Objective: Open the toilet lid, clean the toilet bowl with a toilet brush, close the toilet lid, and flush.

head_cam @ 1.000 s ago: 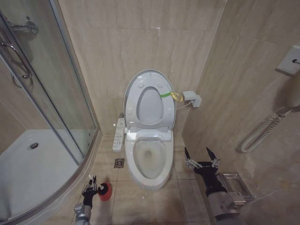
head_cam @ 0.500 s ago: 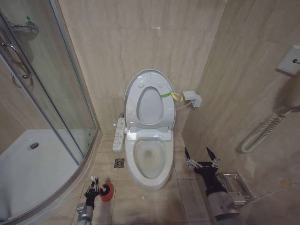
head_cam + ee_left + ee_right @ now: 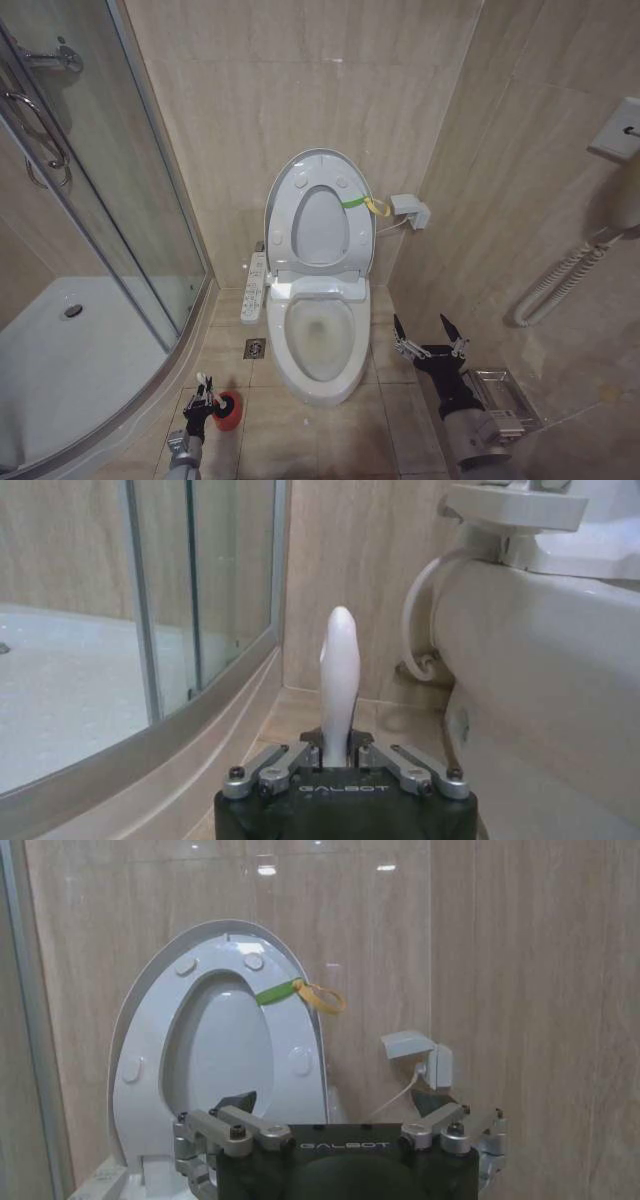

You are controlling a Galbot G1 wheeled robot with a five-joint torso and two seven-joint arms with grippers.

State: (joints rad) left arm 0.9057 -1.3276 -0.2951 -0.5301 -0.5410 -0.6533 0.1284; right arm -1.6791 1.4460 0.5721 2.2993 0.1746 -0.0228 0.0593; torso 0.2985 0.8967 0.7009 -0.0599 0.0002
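I have the left pincer (image 3: 203, 402) low over the floor tiles, and in its wrist view its fingers (image 3: 283, 759) are clamped on the pale handle of the brush (image 3: 338, 682), which stands upright straight ahead of the pincer. From the head camera the red cup (image 3: 228, 410) sits on the floor touching or just beside that pincer, on the side toward the bowl (image 3: 320, 340). I cannot make out the bristle head.

The bowl's outer wall (image 3: 540, 697) rises close beside the left pincer, with a white hose (image 3: 415, 630) curving down its flank ahead. On the pincer's other side runs the curved shower base and its glass door (image 3: 160, 592).

The right pincer (image 3: 430, 340) is held well above the floor on the far side of the bowl from the left one, its fingers spread wide apart and holding nothing. Straight ahead of it the lid (image 3: 215, 1057) stands raised against the wall, the yellow-green band (image 3: 295, 994) tied at its edge. The seat is raised with the lid. A small white wall box (image 3: 415, 1054) sits ahead of that pincer, beside the lid.
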